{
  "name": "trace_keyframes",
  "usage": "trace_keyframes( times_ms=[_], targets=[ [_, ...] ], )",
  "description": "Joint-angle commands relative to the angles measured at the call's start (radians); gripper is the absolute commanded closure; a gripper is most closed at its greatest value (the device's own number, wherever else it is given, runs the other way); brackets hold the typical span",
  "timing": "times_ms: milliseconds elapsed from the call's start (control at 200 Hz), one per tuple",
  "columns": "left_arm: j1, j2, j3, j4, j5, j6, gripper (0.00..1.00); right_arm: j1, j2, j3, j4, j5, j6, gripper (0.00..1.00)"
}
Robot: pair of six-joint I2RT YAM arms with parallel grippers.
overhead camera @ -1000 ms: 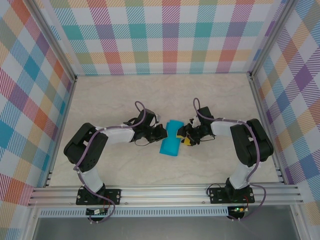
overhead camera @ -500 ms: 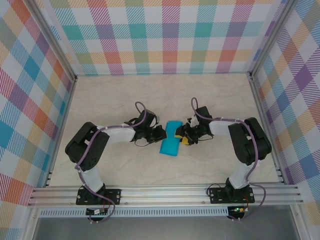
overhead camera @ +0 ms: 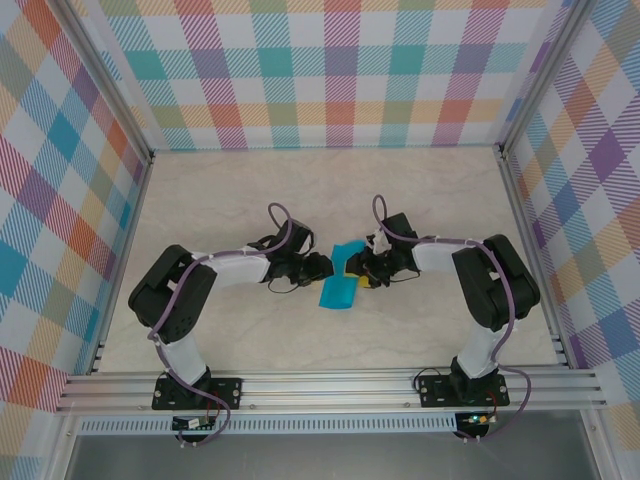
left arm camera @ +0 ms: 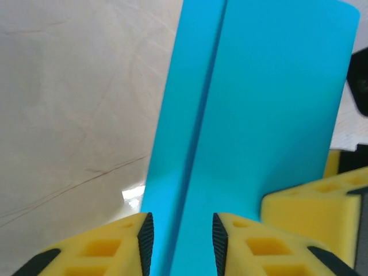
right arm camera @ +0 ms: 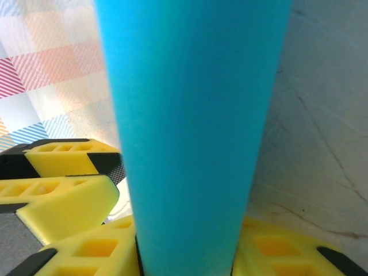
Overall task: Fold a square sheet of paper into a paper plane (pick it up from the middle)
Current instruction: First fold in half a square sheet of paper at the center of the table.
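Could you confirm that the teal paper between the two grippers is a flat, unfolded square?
Not quite: the teal paper is folded into a narrow rectangle, as the top external view shows; the left wrist view shows a layer edge running along it. It is between the left gripper and the right gripper.

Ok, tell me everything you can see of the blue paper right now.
The paper is thin, smooth and teal, folded into a narrow strip with one lengthwise fold line. It sits in the middle of the table, looking kinked midway. It lies beyond the left fingertips and between the right fingers; actual contact is unclear.
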State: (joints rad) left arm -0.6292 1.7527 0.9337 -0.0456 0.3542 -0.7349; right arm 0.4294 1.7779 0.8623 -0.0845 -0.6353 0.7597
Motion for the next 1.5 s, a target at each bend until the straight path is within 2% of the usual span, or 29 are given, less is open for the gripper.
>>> trace_keyframes(
  times_ms=[0, 110, 195, 385, 520, 640, 755, 855, 940, 1155, 1335, 1495],
  targets=[
    [0.017, -0.131, 0.003, -0.105, -0.124, 0.017, 0.59, 0.004, 0.000, 0.055, -0.041, -0.006, -0.041, 0.63],
    [0.026, -0.212, 0.001, -0.208, -0.239, 0.016, 0.50, 0.017, -0.007, 0.102, -0.083, -0.025, -0.049, 0.64],
    [0.038, -0.272, -0.015, -0.272, -0.305, -0.001, 0.47, 0.040, -0.002, 0.153, -0.105, -0.047, -0.049, 0.65],
    [0.083, -0.382, -0.072, -0.281, -0.328, -0.033, 0.44, 0.069, 0.015, 0.224, -0.081, -0.080, 0.001, 0.65],
    [0.103, -0.419, -0.093, -0.254, -0.272, -0.026, 0.39, 0.071, 0.046, 0.244, -0.080, -0.061, 0.004, 0.64],
    [0.109, -0.402, -0.098, -0.193, -0.190, -0.014, 0.37, 0.071, 0.095, 0.241, -0.102, -0.024, -0.011, 0.63],
    [0.111, -0.370, -0.104, -0.162, -0.161, -0.021, 0.36, 0.071, 0.131, 0.242, -0.141, 0.013, -0.041, 0.62],
    [0.112, -0.339, -0.108, -0.142, -0.141, -0.026, 0.36, 0.072, 0.147, 0.251, -0.190, 0.043, -0.074, 0.56],
    [0.112, -0.322, -0.113, -0.120, -0.123, -0.031, 0.40, 0.072, 0.143, 0.259, -0.242, 0.088, -0.097, 0.54],
    [0.112, -0.290, -0.112, -0.089, -0.096, -0.033, 0.44, 0.085, 0.145, 0.307, -0.354, 0.165, -0.150, 0.39],
    [0.112, -0.241, -0.103, -0.051, -0.048, -0.039, 0.47, 0.110, 0.161, 0.359, -0.453, 0.254, -0.176, 0.38],
    [0.111, -0.188, -0.089, -0.008, 0.014, -0.040, 0.50, 0.123, 0.163, 0.376, -0.474, 0.258, -0.199, 0.37]
  ],
)
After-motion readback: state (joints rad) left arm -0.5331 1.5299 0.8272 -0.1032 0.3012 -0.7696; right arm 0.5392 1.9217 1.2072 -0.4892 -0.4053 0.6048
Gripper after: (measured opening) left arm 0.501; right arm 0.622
